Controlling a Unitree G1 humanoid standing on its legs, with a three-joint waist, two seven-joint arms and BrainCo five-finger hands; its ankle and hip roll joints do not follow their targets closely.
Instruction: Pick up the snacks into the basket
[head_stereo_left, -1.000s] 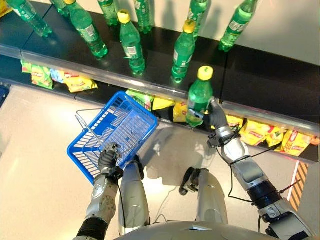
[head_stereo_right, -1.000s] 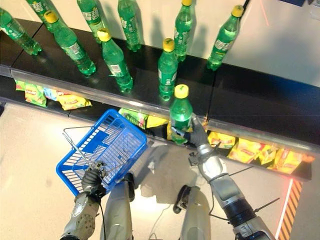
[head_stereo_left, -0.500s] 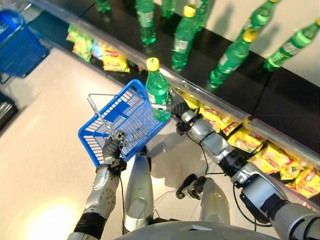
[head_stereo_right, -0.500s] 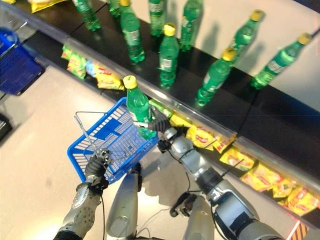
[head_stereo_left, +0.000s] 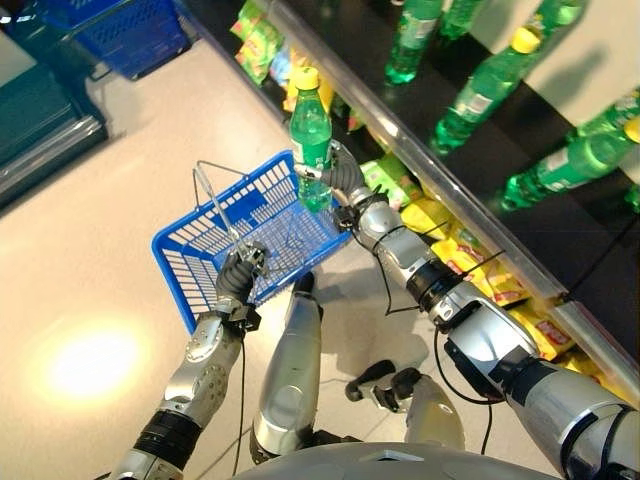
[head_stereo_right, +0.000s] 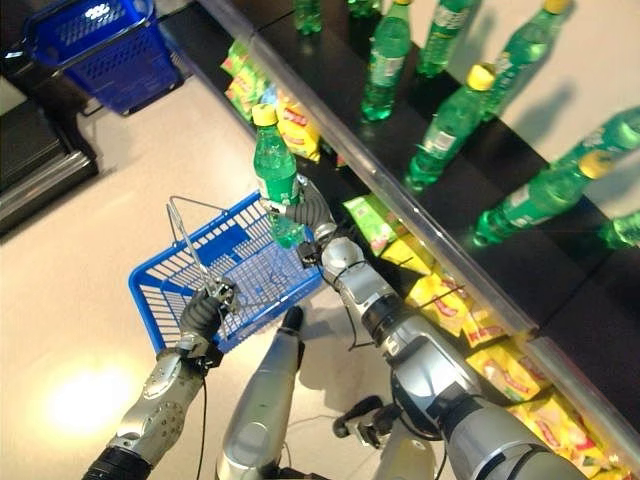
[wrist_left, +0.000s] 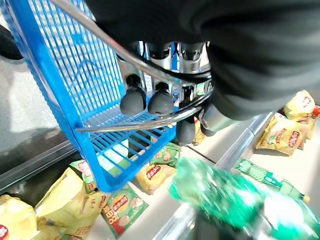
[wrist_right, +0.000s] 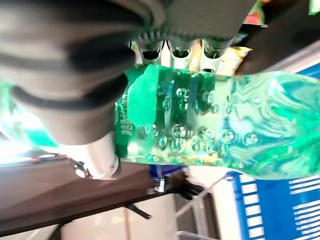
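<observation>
Left robot hand (head_stereo_left: 236, 281) is curled round the wire handle of the blue basket (head_stereo_left: 205, 243), holding it out over the floor. Right robot hand (head_stereo_left: 338, 180) is clamped on a green bottle (head_stereo_left: 310, 135), upright above the basket's far rim. Risks: bottle clips the rim or raised handle, or tips out on release. Snack bags (head_stereo_left: 440, 215) sit on the lower shelf beyond, none in the basket.

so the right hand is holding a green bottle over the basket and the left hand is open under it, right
Not quite. The left hand isn't open: the left wrist view shows its fingers curled round the basket's wire handle. The right hand does hold the bottle above the basket.
</observation>
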